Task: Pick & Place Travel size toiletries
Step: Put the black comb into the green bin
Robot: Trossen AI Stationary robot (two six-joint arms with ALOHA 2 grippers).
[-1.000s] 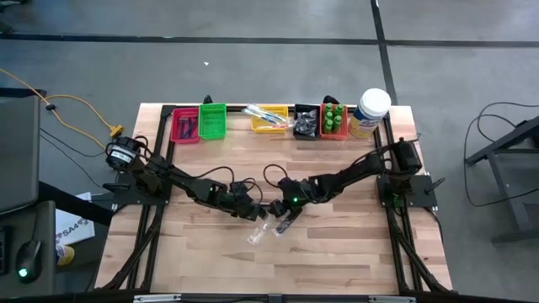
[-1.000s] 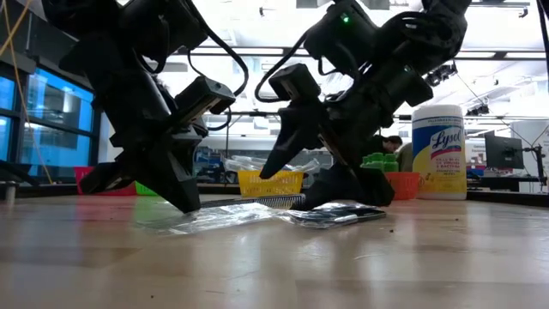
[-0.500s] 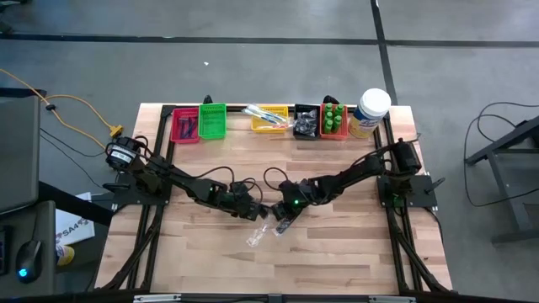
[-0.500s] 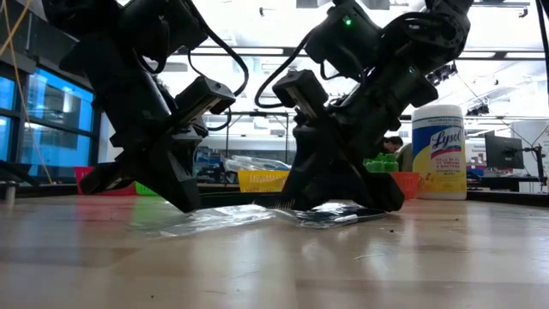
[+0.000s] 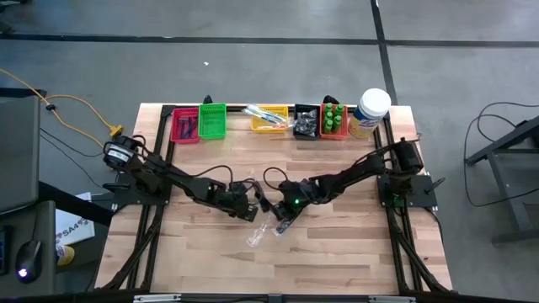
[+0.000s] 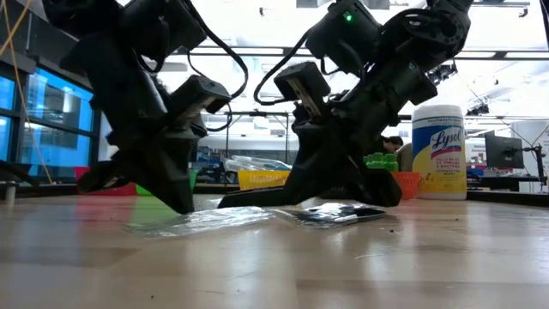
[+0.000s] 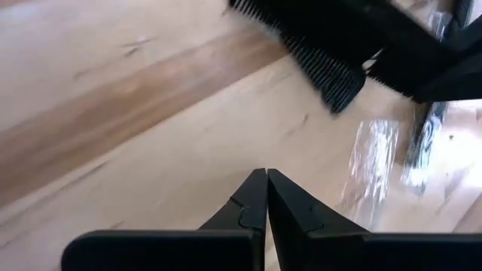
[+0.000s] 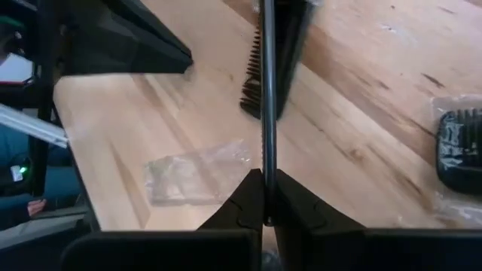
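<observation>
While the left gripper (image 7: 266,197) hovers with jaws together, the right gripper (image 8: 263,197) clamps the black comb (image 8: 265,68) above the surface (image 5: 337,252).

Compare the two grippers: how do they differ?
Left gripper is shut on nothing visible; right gripper is shut on the black comb. Left gripper's arm comes in from the left side, right gripper's from the right. Both sit low at mid table.

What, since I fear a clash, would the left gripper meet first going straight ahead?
Probably the black comb held by the right gripper, past bare table; depth is unclear.
</observation>
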